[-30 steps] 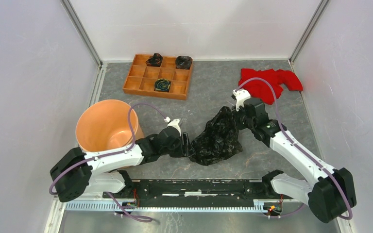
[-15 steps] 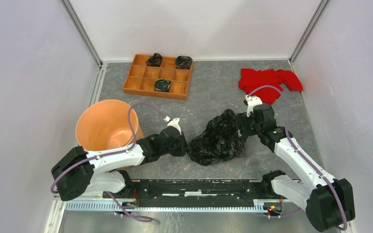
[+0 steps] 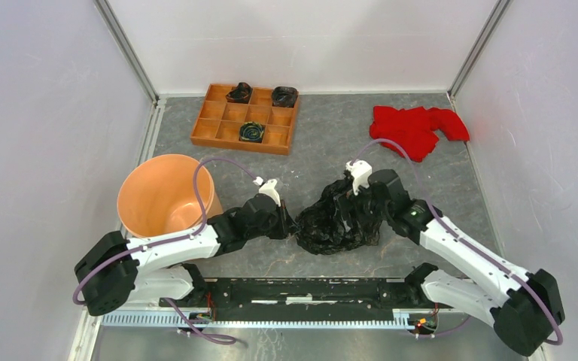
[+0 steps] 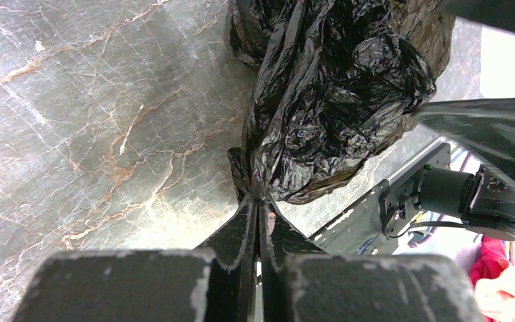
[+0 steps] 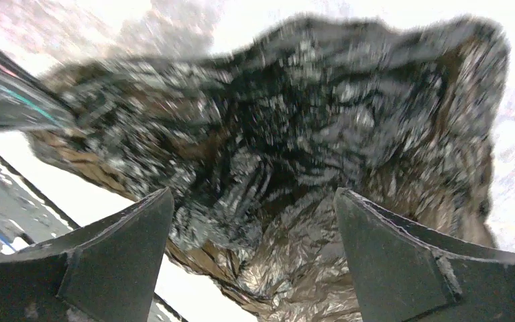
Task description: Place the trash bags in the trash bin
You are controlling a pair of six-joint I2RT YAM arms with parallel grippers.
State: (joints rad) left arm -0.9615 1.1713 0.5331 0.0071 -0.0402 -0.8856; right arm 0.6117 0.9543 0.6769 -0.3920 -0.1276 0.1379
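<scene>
The trash bag (image 3: 339, 219) is a crumpled heap of glossy black film lying on the grey marbled table between the two arms. My left gripper (image 3: 292, 226) is shut on the bag's left edge; in the left wrist view its fingertips (image 4: 258, 198) pinch a twisted fold of the film (image 4: 335, 87). My right gripper (image 3: 350, 201) hangs open over the bag's upper right part. Through the right wrist camera, the film (image 5: 295, 127) fills the space between the spread fingers (image 5: 127, 235), without touching them. The trash bin (image 3: 158, 197), a peach-orange bucket, stands upright behind my left arm.
A wooden tray (image 3: 214, 113) of square compartments with small rolled black bundles (image 3: 251, 132) sits at the back left. A red cloth (image 3: 414, 129) lies at the back right. White walls enclose the table, and a black rail (image 3: 308, 289) runs along the near edge.
My left gripper has shut on the bag's left edge. My right gripper has let go of the bag, opened wide, swung right, then come back over it. The bag has slumped lower.
</scene>
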